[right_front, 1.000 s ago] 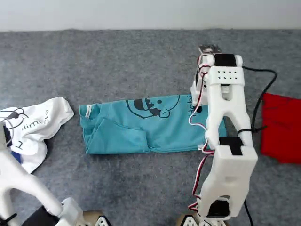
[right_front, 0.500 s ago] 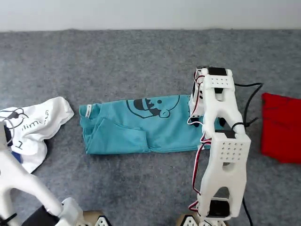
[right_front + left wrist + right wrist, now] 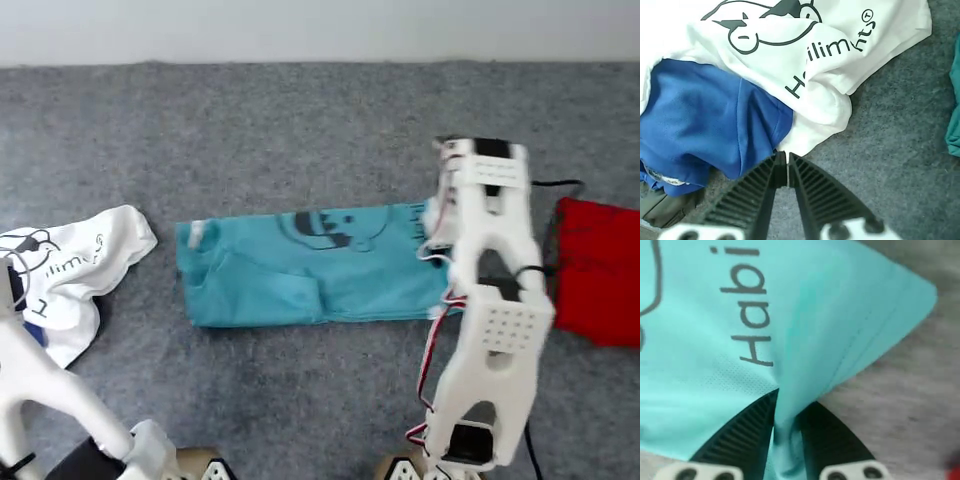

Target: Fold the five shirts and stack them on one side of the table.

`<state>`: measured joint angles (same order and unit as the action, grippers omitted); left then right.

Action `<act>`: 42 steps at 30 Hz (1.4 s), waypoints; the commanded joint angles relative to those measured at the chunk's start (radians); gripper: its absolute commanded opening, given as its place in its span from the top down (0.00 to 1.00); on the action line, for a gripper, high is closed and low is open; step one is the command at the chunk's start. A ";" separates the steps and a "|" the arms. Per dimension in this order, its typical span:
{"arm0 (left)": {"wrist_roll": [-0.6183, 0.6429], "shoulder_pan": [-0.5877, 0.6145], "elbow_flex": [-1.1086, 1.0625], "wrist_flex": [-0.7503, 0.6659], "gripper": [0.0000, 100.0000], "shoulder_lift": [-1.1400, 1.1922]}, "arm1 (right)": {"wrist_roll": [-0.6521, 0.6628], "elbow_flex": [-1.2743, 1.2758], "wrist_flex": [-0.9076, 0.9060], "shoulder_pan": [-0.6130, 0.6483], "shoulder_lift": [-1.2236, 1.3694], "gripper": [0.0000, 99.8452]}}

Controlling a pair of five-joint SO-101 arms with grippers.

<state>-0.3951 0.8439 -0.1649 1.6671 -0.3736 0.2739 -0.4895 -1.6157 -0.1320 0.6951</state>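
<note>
A teal shirt [image 3: 300, 265] lies folded into a long strip across the middle of the grey table. My right gripper [image 3: 438, 228] is at its right end, shut on a pinch of the teal shirt [image 3: 805, 315] cloth, which rises between the fingers [image 3: 745, 432]. At the far left, a crumpled white shirt [image 3: 70, 258] with black print lies over a blue shirt [image 3: 700, 125]. My left gripper [image 3: 782, 162] hovers just off the white shirt [image 3: 815, 55] hem, shut with nothing in it. A folded red shirt [image 3: 598, 270] rests at the right edge.
An olive-coloured piece of cloth [image 3: 662, 215] peeks out under the blue shirt. The left arm [image 3: 35, 380] stands at the near left corner. Bare grey table [image 3: 300, 130] stretches behind the teal shirt and in front of it.
The right arm drew back from the far side, came down on the teal shirt's right end and shut on it. The shirt has slid slightly to the right. The left arm kept still.
</note>
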 commanded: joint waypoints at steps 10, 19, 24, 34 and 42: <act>-0.002 -0.008 0.002 -0.006 0.99 -0.028 | 0.416 -0.032 0.018 -0.246 -0.131 0.99; -0.002 -0.008 0.002 -0.006 0.99 -0.029 | 0.483 -0.074 -0.180 -0.021 -0.348 0.99; -0.002 -0.008 0.002 -0.006 0.99 -0.031 | 0.414 0.005 -0.180 0.163 -0.470 0.99; -0.002 -0.008 0.007 -0.006 0.99 -0.031 | 0.235 0.052 -0.139 0.581 -0.478 0.99; 0.055 -0.009 0.007 -0.012 0.99 -0.031 | 0.196 0.051 0.042 0.719 -0.311 0.99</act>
<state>-0.3782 0.8439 -0.1649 1.6671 -0.3736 0.4795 -0.4327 -1.6280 0.5524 0.3682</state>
